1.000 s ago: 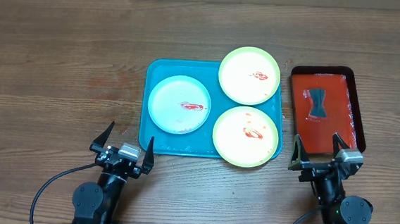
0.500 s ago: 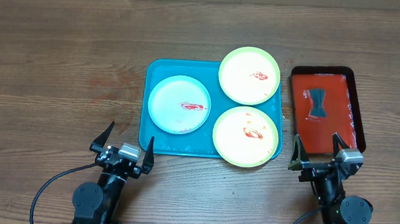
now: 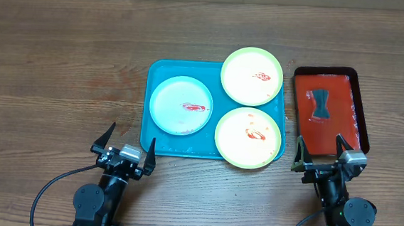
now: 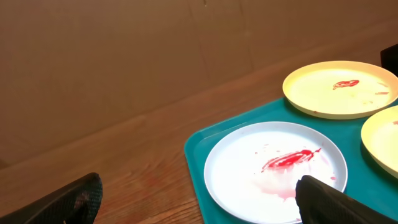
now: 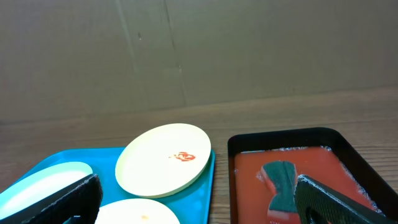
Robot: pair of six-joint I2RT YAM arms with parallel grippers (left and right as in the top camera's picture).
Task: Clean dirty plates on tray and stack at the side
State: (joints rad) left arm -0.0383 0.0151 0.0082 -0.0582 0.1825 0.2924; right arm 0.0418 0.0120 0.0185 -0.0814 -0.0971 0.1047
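We see the tray's long axis running along the table's near edge, with three smeared plates on it. The left gripper and right gripper gape wide, empty.

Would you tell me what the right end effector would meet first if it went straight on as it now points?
Most likely the wall behind the table, directly ahead of the open right end effector; the red tray and sponge lie below its path. It points almost level, so it would pass above the rim.

Bare table along left and far edges, tray with three plates mid-table, red tray just beside its right edge, narrow gap between
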